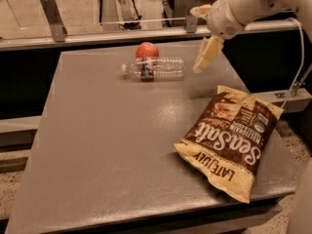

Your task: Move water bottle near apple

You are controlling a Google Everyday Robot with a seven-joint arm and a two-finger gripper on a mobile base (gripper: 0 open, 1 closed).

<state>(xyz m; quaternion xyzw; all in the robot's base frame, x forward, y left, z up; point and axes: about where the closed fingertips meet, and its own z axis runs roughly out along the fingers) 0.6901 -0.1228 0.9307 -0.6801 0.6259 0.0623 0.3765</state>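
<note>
The water bottle (158, 68) lies on its side on the grey table (112, 145), white cap to the left, dark label near the middle. The red apple (146, 49) sits right behind it, touching or nearly touching the bottle. My gripper (196, 39) hangs above the table's far right part, to the right of the bottle's base and clear of it. It is open and empty, with one pale finger (205, 56) pointing down toward the table.
A brown and cream chip bag (229, 140) lies flat at the table's right front. A metal rail (122, 30) runs behind the table's far edge. My arm (253, 4) reaches in from the upper right.
</note>
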